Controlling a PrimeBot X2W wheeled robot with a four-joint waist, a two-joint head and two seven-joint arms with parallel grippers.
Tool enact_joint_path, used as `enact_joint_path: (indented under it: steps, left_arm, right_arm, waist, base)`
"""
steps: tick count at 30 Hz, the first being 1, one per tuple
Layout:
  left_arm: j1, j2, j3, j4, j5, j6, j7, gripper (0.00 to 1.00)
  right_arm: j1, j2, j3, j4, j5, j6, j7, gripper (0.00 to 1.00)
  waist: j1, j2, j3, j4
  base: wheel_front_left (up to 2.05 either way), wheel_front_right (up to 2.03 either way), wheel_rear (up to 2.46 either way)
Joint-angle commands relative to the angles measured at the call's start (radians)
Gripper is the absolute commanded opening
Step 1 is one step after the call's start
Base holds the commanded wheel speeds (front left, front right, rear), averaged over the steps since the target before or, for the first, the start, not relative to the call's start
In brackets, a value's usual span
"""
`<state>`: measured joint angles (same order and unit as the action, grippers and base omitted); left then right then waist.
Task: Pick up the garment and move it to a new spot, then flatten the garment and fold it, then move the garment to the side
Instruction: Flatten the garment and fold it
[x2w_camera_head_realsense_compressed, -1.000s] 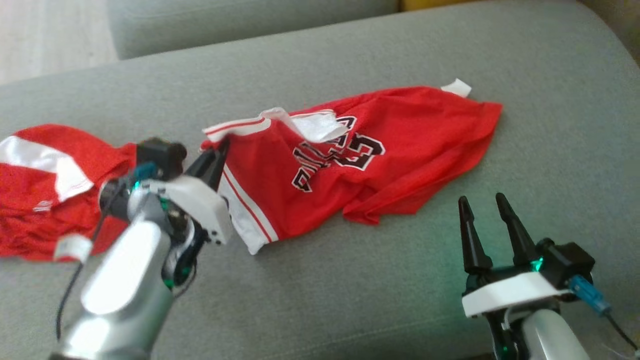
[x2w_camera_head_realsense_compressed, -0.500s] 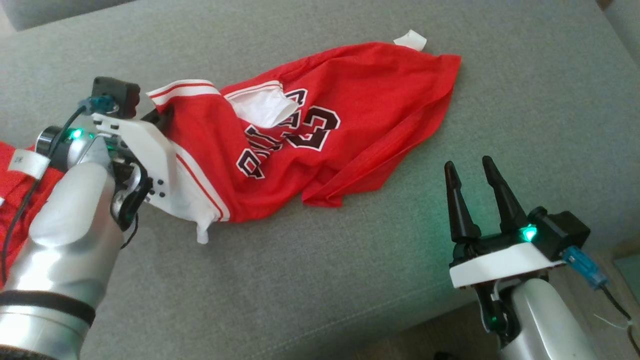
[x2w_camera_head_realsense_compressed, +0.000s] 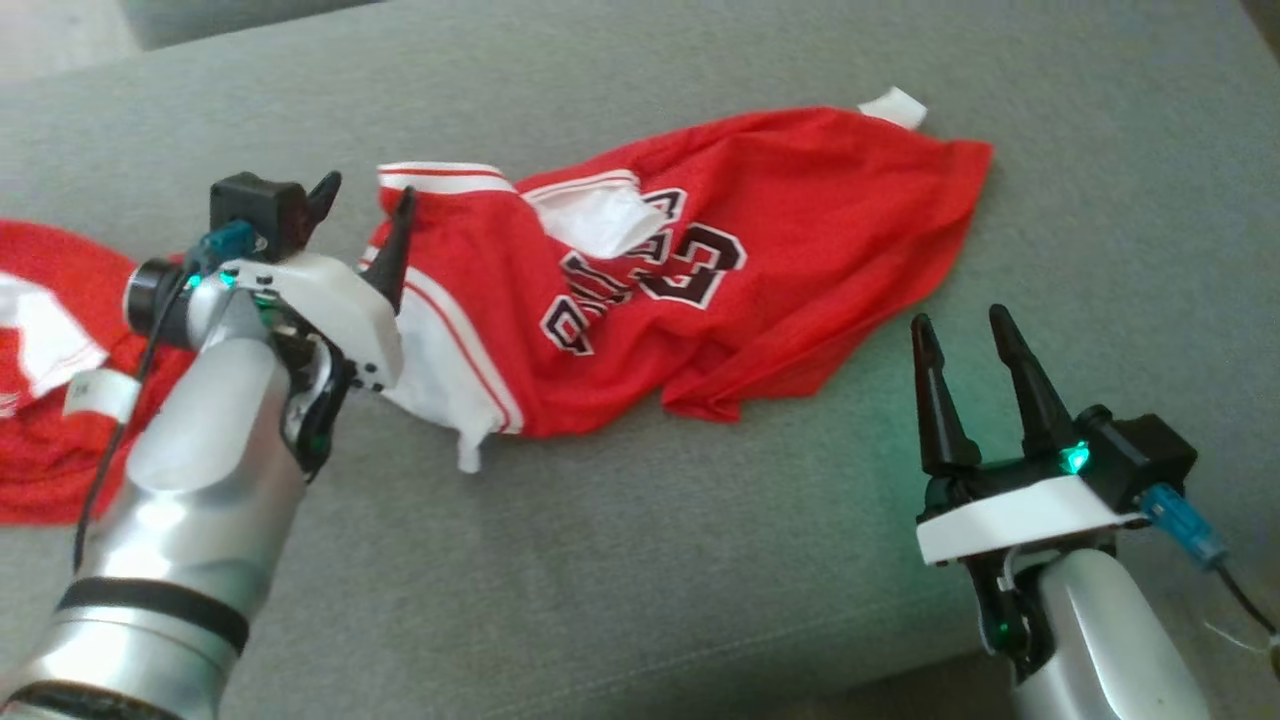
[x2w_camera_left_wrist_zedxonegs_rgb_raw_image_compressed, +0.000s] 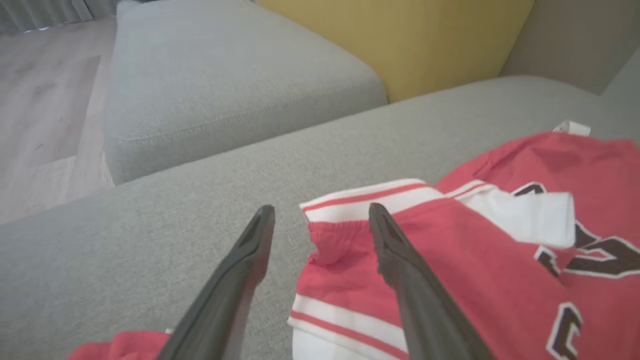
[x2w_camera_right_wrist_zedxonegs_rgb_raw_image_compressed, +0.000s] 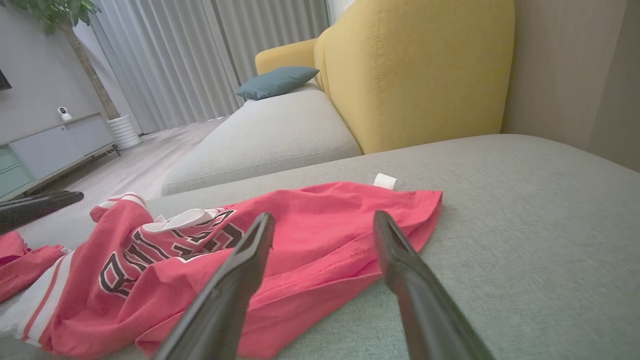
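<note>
Here, in the head view, a red mesh basketball jersey with white striped trim (x2w_camera_head_realsense_compressed: 800, 230) lies crumpled across the middle of a grey fabric sofa seat (x2w_camera_head_realsense_compressed: 640, 580). One black-and-white numeral shows clearly, tilted sideways, beside letters partly lost in folds. A small white tag (x2w_camera_head_realsense_compressed: 893, 106) sticks out at its far edge. The left gripper (x2w_camera_head_realsense_compressed: 367, 190) stands at the jersey's striped band, its two dark fingers spread wide and gripping nothing. One finger overlaps the cloth, though contact cannot be judged. Its silver forearm climbs from the lower left corner, wrist bent toward the jersey. A second red-and-white garment (x2w_camera_head_realsense_compressed: 40, 450) lies bunched at the left edge, behind that arm. The right gripper (x2w_camera_head_realsense_compressed: 960, 318) hovers at the lower right on an upright arm, fingers parted, empty and pointing forward, near the jersey's hem but apart from it.

In the left wrist view, one spread finger lies over bare grey seat and the other across red cloth just below the white-and-red band. Beyond sit another grey cushion (x2w_camera_left_wrist_zedxonegs_rgb_raw_image_compressed: 225, 85), a yellow upholstered backrest (x2w_camera_left_wrist_zedxonegs_rgb_raw_image_compressed: 400, 40) and pale wood flooring (x2w_camera_left_wrist_zedxonegs_rgb_raw_image_compressed: 40, 100).

In the right wrist view, the letters "BUL" show on the chest before a fold hides the rest. The parted fingers point low toward the hem with nothing between them. A teal pillow (x2w_camera_right_wrist_zedxonegs_rgb_raw_image_compressed: 277, 81) and grey pleated curtains (x2w_camera_right_wrist_zedxonegs_rgb_raw_image_compressed: 200, 55) stand behind.
</note>
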<state>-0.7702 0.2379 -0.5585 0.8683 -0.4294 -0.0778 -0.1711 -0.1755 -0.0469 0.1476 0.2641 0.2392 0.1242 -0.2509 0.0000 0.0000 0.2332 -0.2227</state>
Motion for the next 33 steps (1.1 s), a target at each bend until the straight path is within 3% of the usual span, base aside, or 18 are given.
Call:
enact_joint_path:
  steps: [1, 8, 19, 25, 33]
  left_arm:
    - [-0.028, 0.021, 0.043, -0.036, -0.015, 0.009, -0.023, 1.0]
    - [0.072, -0.016, 0.07, -0.169, -0.033, 0.048, -0.082, 1.0]
    - [0.407, -0.072, 0.173, -0.541, -0.006, 0.154, -0.09, 1.0]
    - [0.514, -0.107, 0.207, -0.608, 0.022, 0.152, -0.09, 1.0]
    - [0.531, -0.131, 0.234, -0.602, 0.049, 0.126, -0.091, 1.0]
  right_arm:
    - [-0.016, -0.003, 0.012, -0.025, -0.009, 0.007, -0.011, 1.0]
    - [0.016, -0.003, -0.03, -0.01, -0.037, 0.007, -0.011, 1.0]
    - [0.085, -0.003, -0.067, 0.01, -0.059, 0.007, -0.011, 1.0]
    - [0.097, -0.003, -0.05, 0.011, -0.06, 0.007, -0.011, 1.0]
    - [0.097, -0.003, 0.069, 0.062, -0.05, 0.007, 0.048, 1.0]
  waist:
    - [0.0, 0.0, -0.031, 0.041]
    - [0.0, 0.0, -0.089, 0.14]
    - [0.0, 0.0, -0.147, 0.235]
    - [0.0, 0.0, -0.149, 0.257]
    - [0.0, 0.0, -0.139, 0.281]
  base:
    - [0.0, 0.0, 0.0]
    - [0.0, 0.0, 0.0]
    - [0.0, 0.0, 0.0]
    - [0.0, 0.0, 0.0]
    - [0.0, 0.0, 0.0]
